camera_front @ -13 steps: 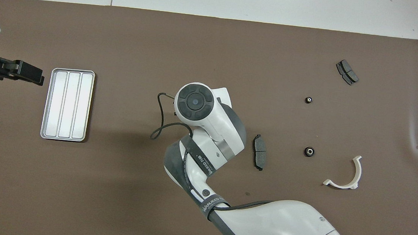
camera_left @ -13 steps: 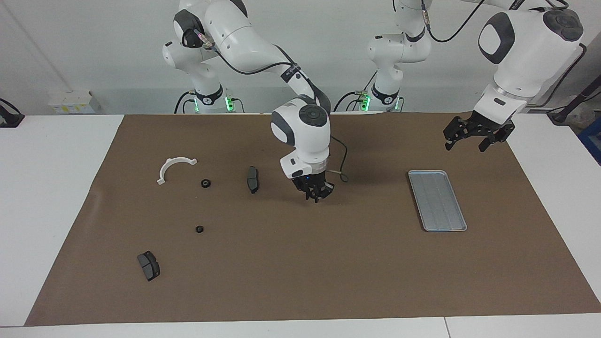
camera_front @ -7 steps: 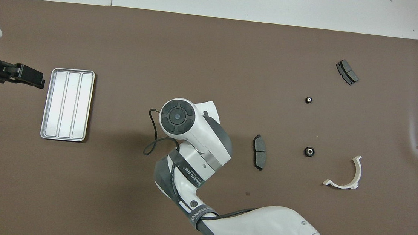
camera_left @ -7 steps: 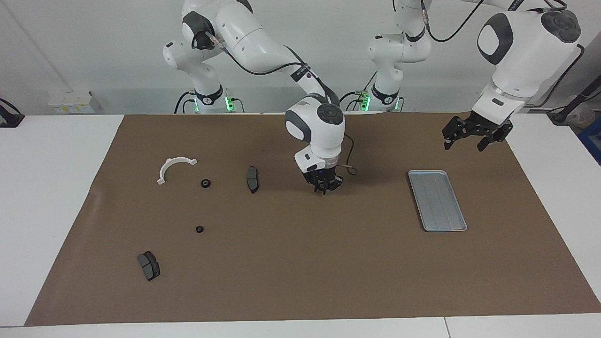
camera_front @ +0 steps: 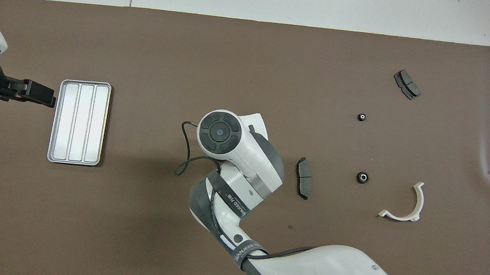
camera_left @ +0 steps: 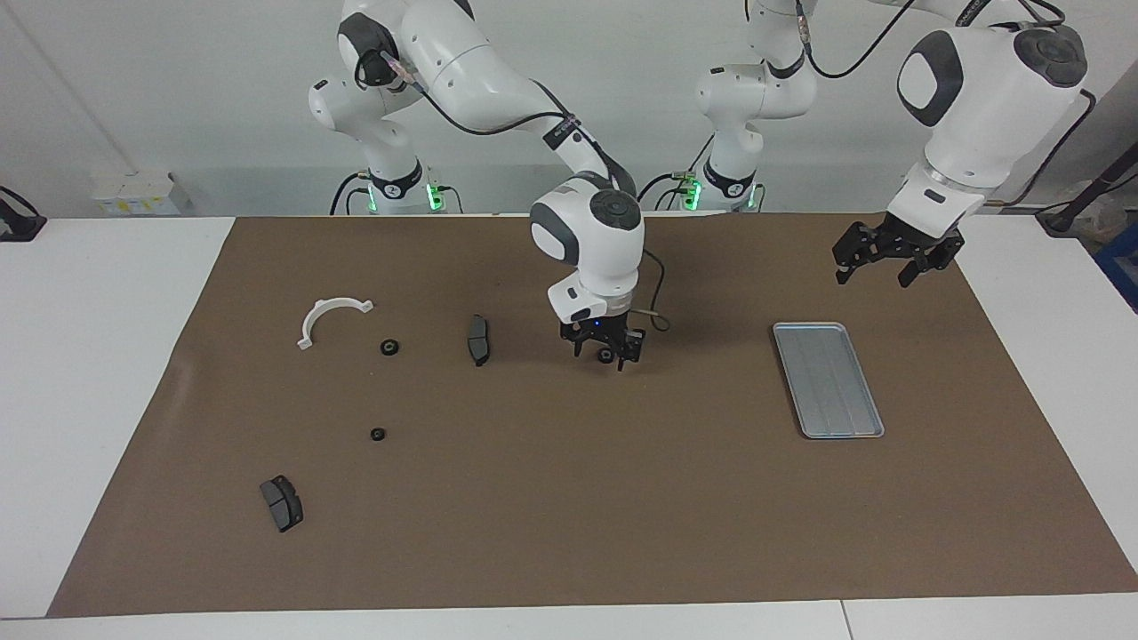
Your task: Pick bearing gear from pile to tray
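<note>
Ridged metal tray [camera_left: 828, 380], matt mat [camera_left: 569, 516]

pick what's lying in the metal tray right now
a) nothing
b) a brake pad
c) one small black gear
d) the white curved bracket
a: both views show the tray with only its bare ridged floor; two gears, the brake pads and the white bracket lie on the brown mat toward the right arm's end.

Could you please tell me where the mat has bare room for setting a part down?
The tray holds nothing. Bare mat lies between the tray and the right gripper, which carries nothing. The right arm's end is busier: brake pads, two gears, white bracket. The left gripper waits beside the tray.
</note>
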Robot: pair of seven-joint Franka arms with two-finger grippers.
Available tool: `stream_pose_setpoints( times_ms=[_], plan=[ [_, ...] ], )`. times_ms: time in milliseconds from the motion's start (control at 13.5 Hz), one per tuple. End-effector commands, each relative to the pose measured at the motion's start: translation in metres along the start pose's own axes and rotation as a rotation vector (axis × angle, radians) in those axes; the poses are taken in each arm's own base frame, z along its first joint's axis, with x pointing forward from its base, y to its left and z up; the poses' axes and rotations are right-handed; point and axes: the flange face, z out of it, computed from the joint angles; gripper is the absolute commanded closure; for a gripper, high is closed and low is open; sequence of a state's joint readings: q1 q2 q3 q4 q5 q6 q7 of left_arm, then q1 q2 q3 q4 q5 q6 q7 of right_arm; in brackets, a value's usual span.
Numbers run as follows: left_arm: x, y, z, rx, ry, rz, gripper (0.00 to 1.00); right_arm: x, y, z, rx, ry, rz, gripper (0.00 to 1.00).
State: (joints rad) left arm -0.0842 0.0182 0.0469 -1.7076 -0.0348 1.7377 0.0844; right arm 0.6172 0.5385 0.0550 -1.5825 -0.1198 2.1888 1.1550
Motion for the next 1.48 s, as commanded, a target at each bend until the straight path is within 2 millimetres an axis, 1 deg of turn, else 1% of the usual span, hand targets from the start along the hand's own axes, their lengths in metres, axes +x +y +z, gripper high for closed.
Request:
stream_pose_setpoints(
  times_ms=[0,148,371,445,519,593,668,742,816,890,964,1113,1187,1261,1409],
  plan=[
    [-0.006,0.022,0.005,-0.014,0.042,-0.076,0.00,0.019,0.069,-0.023,-0.028,0.008,-0.053,0.00],
    [0.001,0.072,0.022,-0.019,0.062,-0.074,0.00,0.035,0.112,-0.036,-0.032,0.002,-0.108,0.00],
    [0.013,0.151,0.056,-0.026,0.085,-0.144,0.00,0.050,0.172,-0.038,-0.060,-0.022,-0.201,0.00],
    [0.014,0.182,0.070,-0.029,0.083,-0.148,0.00,0.055,0.189,-0.037,-0.049,-0.051,-0.228,0.00],
    [0.016,0.205,0.084,-0.029,0.086,-0.151,0.00,0.061,0.204,-0.036,-0.033,-0.076,-0.256,0.00],
    [0.015,0.228,0.094,-0.025,0.097,-0.149,0.00,0.071,0.223,-0.034,-0.023,-0.092,-0.272,0.00],
    [0.015,0.235,0.096,-0.032,0.109,-0.155,0.00,0.076,0.237,-0.031,-0.026,-0.101,-0.298,0.00],
    [0.014,0.246,0.103,-0.035,0.112,-0.140,0.00,0.079,0.249,-0.026,-0.028,-0.105,-0.318,0.00],
    [0.015,0.266,0.128,-0.027,0.093,-0.122,0.00,0.080,0.263,-0.019,-0.021,-0.095,-0.328,0.00],
    [0.016,0.293,0.157,-0.023,0.083,-0.132,0.00,0.079,0.275,-0.010,-0.014,-0.083,-0.340,0.00],
    [0.015,0.309,0.177,-0.026,0.094,-0.153,0.00,0.081,0.290,-0.004,-0.006,-0.070,-0.352,0.00],
    [0.014,0.313,0.191,-0.022,0.091,-0.149,0.00,0.086,0.313,0.004,-0.011,-0.078,-0.381,0.00],
    [0.011,0.324,0.203,-0.026,0.097,-0.140,0.00,0.090,0.322,0.006,-0.013,-0.084,-0.384,0.00],
    [0.002,0.334,0.219,-0.027,0.096,-0.131,0.00,0.090,0.327,0.009,-0.015,-0.088,-0.388,0.00],
    [-0.018,0.337,0.240,-0.017,0.077,-0.118,0.00,0.090,0.336,0.014,-0.021,-0.101,-0.380,0.00]
  ],
)
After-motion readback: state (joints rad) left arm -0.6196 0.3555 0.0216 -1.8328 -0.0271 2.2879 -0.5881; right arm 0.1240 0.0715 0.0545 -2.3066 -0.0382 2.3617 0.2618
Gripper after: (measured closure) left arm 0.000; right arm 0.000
